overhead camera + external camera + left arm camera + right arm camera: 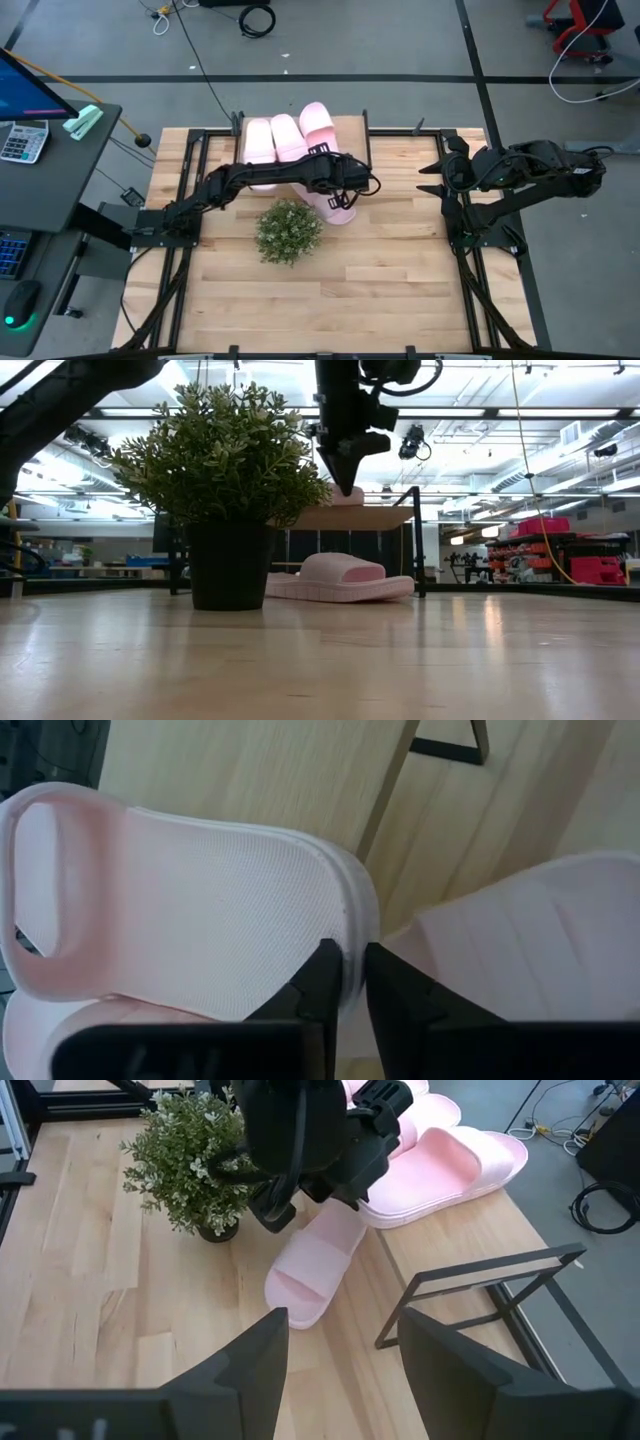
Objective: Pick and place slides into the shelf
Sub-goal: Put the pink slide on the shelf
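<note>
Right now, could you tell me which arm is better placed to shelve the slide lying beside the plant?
Left. Its gripper hangs right over that slide, next to the shelf. The right gripper waits open at the table's right side.

Left arm extended, right arm folded.
Left hand (345, 190) reaches far inward toward table centre, fingers (325, 982) nearly together, pointing down. Right hand (432, 178) waits near its own side, fingers (250, 1365) partly apart.

No text, label, brand, number or sign is legible on anything here.
</note>
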{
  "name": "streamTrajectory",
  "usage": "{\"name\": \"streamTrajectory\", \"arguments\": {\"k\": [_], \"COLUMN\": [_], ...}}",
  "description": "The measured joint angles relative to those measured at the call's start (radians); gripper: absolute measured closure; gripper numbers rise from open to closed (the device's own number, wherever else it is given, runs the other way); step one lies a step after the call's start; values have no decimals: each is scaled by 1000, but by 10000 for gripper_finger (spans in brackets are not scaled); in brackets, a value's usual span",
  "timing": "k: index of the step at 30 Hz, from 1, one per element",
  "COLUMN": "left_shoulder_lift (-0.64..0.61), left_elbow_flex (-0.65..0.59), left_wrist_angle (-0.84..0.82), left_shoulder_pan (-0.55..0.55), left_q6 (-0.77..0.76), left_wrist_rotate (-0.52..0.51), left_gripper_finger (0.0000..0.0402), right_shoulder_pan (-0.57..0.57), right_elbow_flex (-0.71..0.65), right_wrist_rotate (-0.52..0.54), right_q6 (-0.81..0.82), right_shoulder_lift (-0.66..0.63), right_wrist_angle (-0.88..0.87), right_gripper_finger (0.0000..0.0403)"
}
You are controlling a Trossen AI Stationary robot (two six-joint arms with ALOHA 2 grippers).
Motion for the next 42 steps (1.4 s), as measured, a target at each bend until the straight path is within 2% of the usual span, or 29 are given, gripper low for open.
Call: {"name": "streamTrajectory", "arguments": {"k": [8,18,26,38,42], "left_shoulder_lift": [-11,-11,-11,-73,-72], "left_elbow_flex": [0,0,0,-1,-2], "left_wrist_angle": [-37,-71,-92,-97,-101], "left_shoulder_pan": [0,0,0,3,3], "left_q6": [-2,0,-26,-52,-52], "left_wrist_rotate": [9,5,-8,-26,9], "left_gripper_finger": [330,341,330,339,335], "right_shoulder_pan": [0,0,0,0,0], "right_elbow_flex": [0,0,0,0,0], "right_wrist_rotate": [0,0,0,0,0], "right_q6": [-2,-2,-11,-18,-18], "right_shoulder_lift": [0,0,0,0,0], "right_wrist_angle": [0,0,0,-1,-1], "right_gripper_finger": [206,206,206,206,206]}}
